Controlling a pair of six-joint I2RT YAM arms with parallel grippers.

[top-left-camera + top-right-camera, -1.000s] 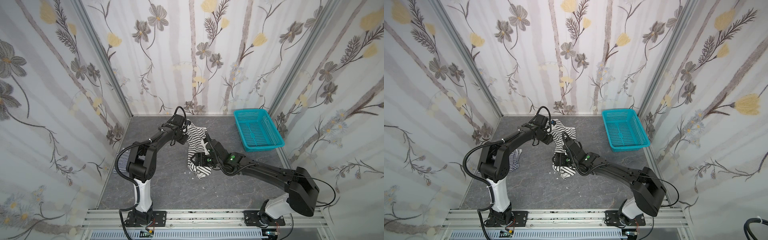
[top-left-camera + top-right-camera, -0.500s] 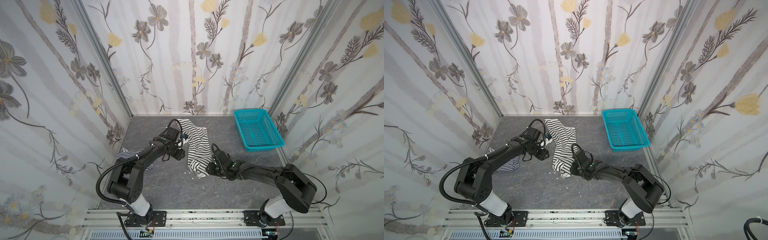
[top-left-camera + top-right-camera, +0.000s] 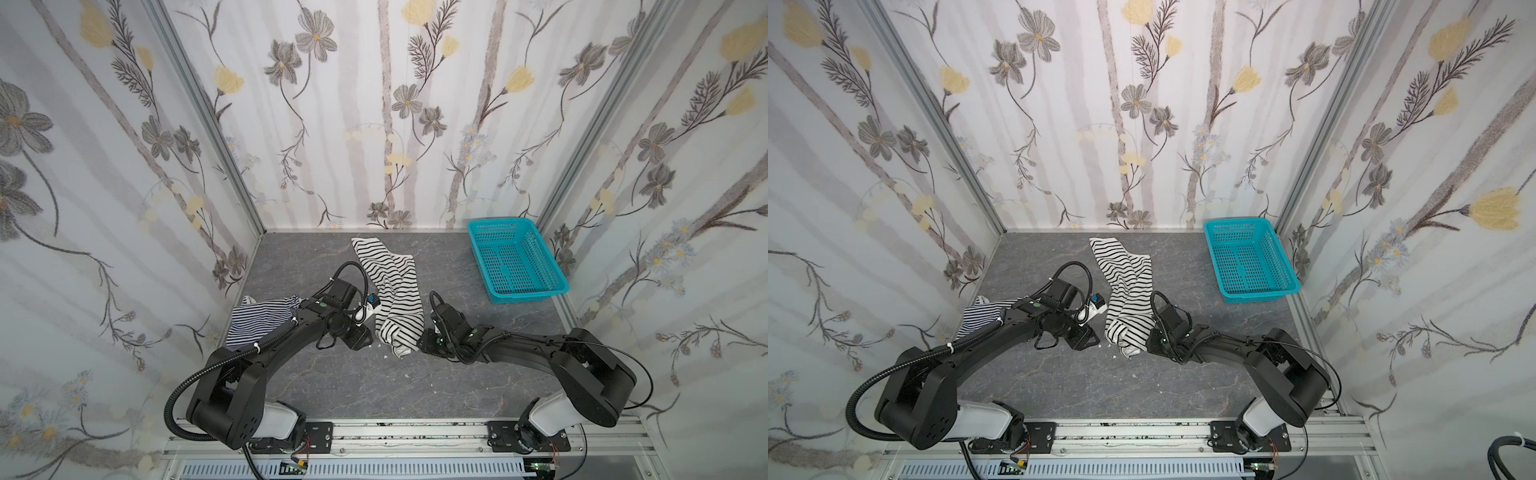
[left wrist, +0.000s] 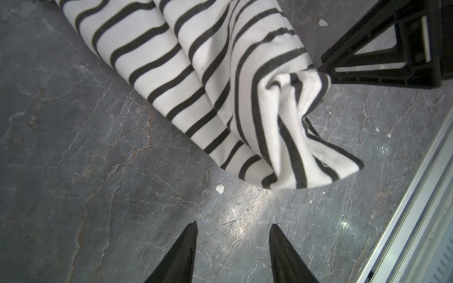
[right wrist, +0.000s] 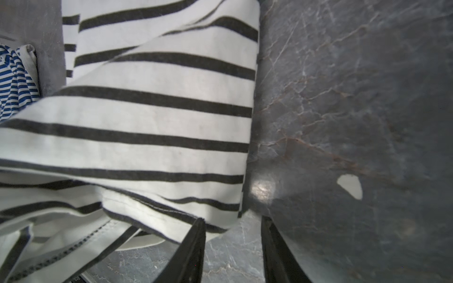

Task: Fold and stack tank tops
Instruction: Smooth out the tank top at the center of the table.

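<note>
We've got the wide-stripe top point(image 3: 392, 291) lying mid-table point(image 3: 374, 395) as a long rumpled strip. Its far end is near the back wall and its near end is bunched up between the two grippers. The navy top point(image 3: 259, 322) lies fairly flat in a rough rectangle on the left side of the table, apart from the other one, and the left arm reaches over part of it. On the left gripper point(image 4: 233, 225) the fingers stand apart with nothing between them but bare table, and it sits just beside the near end of the wide-stripe top without touching it. The right gripper point(image 5: 232, 218) is low on the other side of that same end. Its fingers are apart too, with table showing in the gap, and the hem lies against one fingertip point(image 5: 196, 235) (in the left wrist view the cloth looks bunched right up to its tip, but we can't tell if any fold is actually pinched). A sliver of the navy top peeks out past the wide-stripe one in the right wrist view. The basket point(image 3: 498, 222) is in the back right corner, well apart from both tops. There are also a few white flecks point(image 4: 220, 188) on the table by the cloth.
</note>
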